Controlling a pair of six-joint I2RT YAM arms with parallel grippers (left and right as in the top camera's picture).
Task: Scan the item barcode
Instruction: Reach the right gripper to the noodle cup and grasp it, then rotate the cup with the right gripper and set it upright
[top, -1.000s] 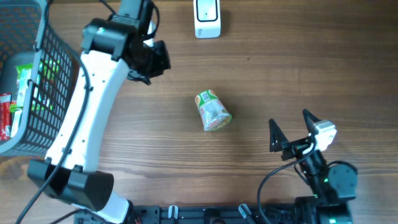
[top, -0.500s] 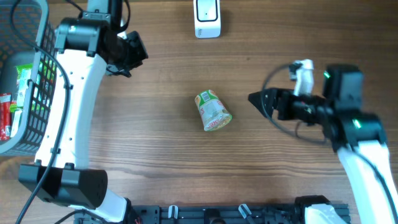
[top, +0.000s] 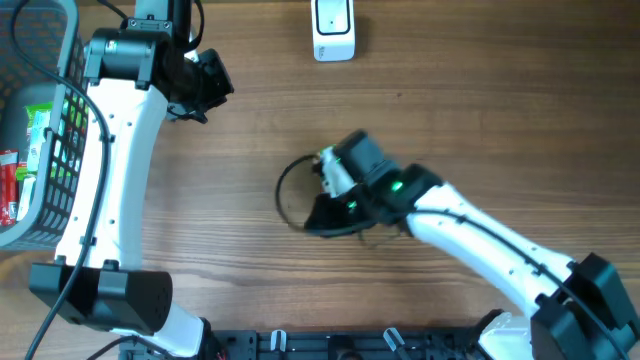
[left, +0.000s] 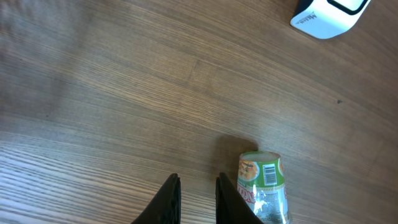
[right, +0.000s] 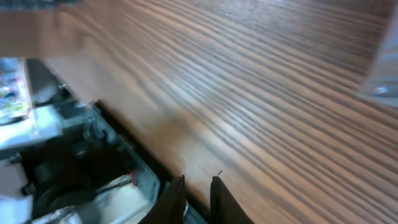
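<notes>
right tool (right: 198, 182): fingers drawn almost together with nothing between them. Its own view is smeared and shows bare wood ahead, with only part of the item at the right edge.
left tool (left: 198, 180): fingers also nearly together and empty, hovering at about 10 o'clock from the item, well apart from it.
noodle cup (left: 262, 190): lies on its side near the middle of the surface (top: 480, 110). From overhead, the right arm's wrist covers nearly all of it.
barcode (left: 268, 174): on the cup's wall near the rim, facing up in the left wrist view.
scanner (top: 333, 30): at 12 o'clock from the cup, at the far edge, well apart.
cable (top: 283, 195): a black loop hanging off the right wrist at 9 o'clock from the cup.
risk, no grasp: fingers this near together cannot take the cup and would likely only push it.
risk, rolling: a cup on its side probably rolls at a nudge, which would turn the barcode under.
risk, snag: the loop could drag across the cup.
risk, blind approach: the right camera sees only a blurred part of the cup, so the aim may be off.
</notes>
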